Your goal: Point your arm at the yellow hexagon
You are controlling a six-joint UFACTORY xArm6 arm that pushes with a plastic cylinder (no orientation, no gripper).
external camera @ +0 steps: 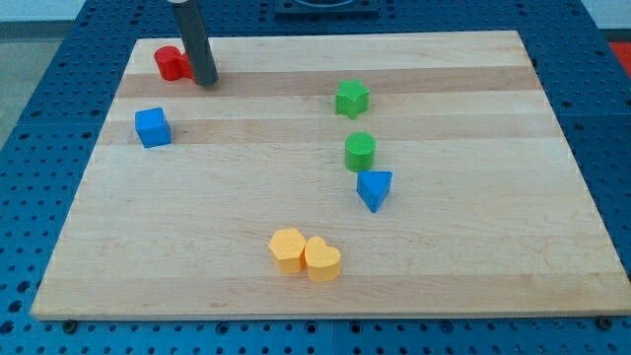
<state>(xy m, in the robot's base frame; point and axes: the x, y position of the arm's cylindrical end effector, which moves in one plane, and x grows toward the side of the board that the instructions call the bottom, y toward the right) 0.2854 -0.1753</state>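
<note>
Near the view's bottom of the table (552, 197), the one yellow hexagon (287, 248) sat touching a single yellow heart (322, 259). Further up were two blues, a triangle (374, 188) and a cube (152, 127), plus two greens, a cylinder (360, 151) and a star (351, 99). My tip (206, 82) was way off at top left, right beside the two red blocks (172, 63). No jaws on this rig, just a rod.

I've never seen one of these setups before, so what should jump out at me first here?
First, the dark rod coming down at the view's top left, my tip resting on the wooden board right beside two red blocks. Then the yellow pair near the view's bottom centre: a yellow hexagon touching a yellow heart, far from the tip.
</note>
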